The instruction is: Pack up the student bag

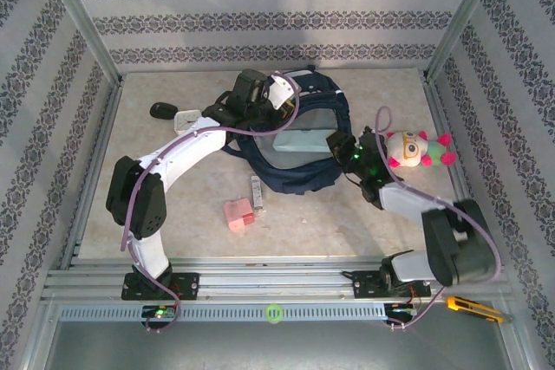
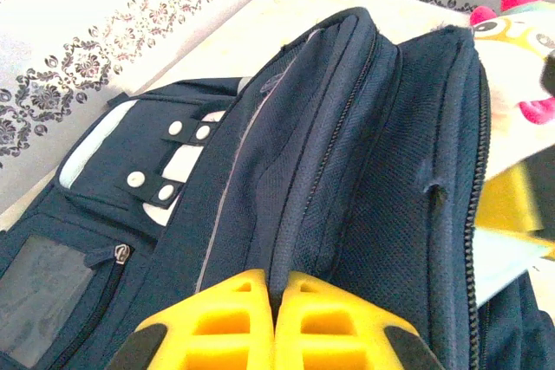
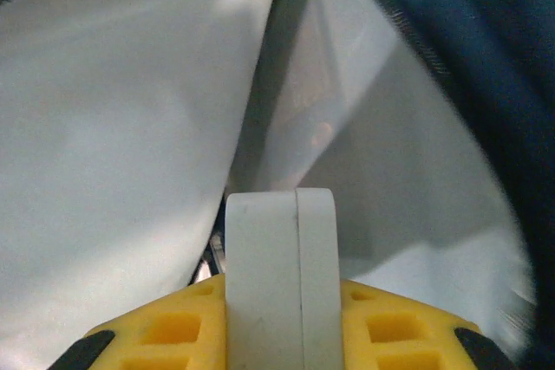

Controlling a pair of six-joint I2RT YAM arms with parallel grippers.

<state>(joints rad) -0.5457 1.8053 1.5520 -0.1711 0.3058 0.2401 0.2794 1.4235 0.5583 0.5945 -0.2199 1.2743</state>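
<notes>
Holding a flat white rounded slab [image 3: 277,249] in a narrow grip, the right gripper [image 1: 345,152] points into the pale-lined mouth, straight ahead, of the large dark navy fabric student bag [image 1: 290,181] lying mid-way across the table [image 1: 173,210], while the left gripper [image 2: 276,301] pinches its rim tight.

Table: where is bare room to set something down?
Bare: the near strip between pink block and right arm's base, and the far right corner beyond the plush toy. Crowded: around the student bag, where both arms reach.
</notes>
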